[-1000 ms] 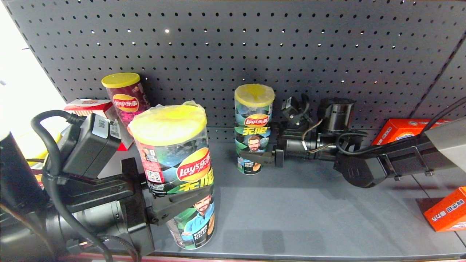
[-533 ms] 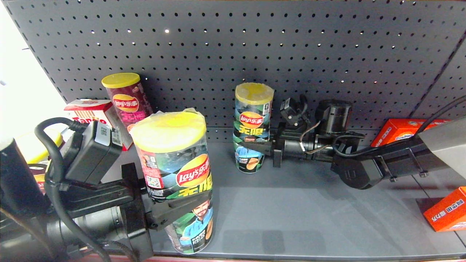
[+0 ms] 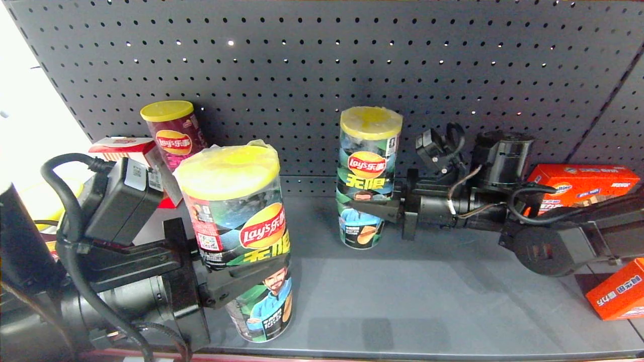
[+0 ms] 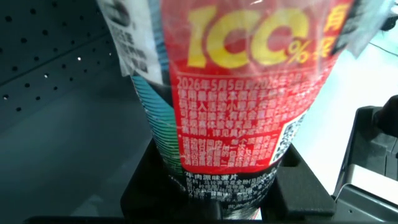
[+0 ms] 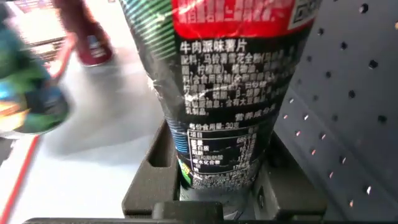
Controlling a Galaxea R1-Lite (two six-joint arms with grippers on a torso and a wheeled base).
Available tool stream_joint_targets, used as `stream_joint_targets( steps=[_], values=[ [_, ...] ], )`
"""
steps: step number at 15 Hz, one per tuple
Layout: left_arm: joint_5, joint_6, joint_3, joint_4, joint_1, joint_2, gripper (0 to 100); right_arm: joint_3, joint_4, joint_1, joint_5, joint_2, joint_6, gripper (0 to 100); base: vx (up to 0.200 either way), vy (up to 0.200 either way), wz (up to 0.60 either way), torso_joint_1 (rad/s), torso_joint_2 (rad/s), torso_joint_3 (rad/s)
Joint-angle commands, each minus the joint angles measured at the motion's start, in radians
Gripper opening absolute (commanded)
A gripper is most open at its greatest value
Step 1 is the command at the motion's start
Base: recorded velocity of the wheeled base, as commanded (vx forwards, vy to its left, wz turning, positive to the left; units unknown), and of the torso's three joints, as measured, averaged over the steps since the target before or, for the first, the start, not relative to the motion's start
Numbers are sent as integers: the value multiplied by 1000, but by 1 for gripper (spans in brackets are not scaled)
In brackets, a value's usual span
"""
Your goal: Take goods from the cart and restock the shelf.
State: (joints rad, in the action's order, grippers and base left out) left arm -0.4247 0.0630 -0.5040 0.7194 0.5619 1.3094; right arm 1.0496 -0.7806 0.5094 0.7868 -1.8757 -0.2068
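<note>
Two green-and-black chip cans with yellow lids are held over the grey shelf (image 3: 427, 296). My left gripper (image 3: 251, 274) is shut on the nearer can (image 3: 236, 226), which stands upright by the shelf's front left edge. In the left wrist view this can (image 4: 230, 124) sits between the left gripper (image 4: 224, 186) jaws. My right gripper (image 3: 375, 206) is shut on the second can (image 3: 370, 166), upright near the pegboard at mid-shelf. The right wrist view has that can (image 5: 230, 93) clamped in the right gripper (image 5: 221, 180). Whether either can's base touches the shelf is unclear.
A maroon chip can (image 3: 173, 133) stands at the back left beside a white-and-red box (image 3: 123, 146). Orange boxes lie at the right, one at the back (image 3: 578, 181) and one nearer the front (image 3: 616, 289). The pegboard wall (image 3: 322, 60) closes the back.
The right gripper has carried its can to the right and a little nearer the camera. The left gripper and its can have barely shifted.
</note>
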Motion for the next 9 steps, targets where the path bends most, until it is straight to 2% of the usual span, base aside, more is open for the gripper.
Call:
stream_joint_targets(
  steps=[1, 4, 6, 9],
  values=[
    [1, 0, -7, -1, 0, 1, 0, -135, -19, 26, 2, 130, -5, 0, 0, 0, 0, 0, 0, 0],
    [1, 0, -10, 0, -2, 2, 0, -263, -118, 60, -9, 159, -2, 0, 0, 0, 0, 0, 0, 0],
    [3, 0, -11, 0, -2, 2, 0, -326, -184, 101, -57, 168, 1, 0, 0, 0, 0, 0, 0, 0],
    [3, 0, -11, 0, -4, 2, 0, -359, -192, 144, -92, 179, 1, 0, 0, 0, 0, 0, 0, 0]
  ],
)
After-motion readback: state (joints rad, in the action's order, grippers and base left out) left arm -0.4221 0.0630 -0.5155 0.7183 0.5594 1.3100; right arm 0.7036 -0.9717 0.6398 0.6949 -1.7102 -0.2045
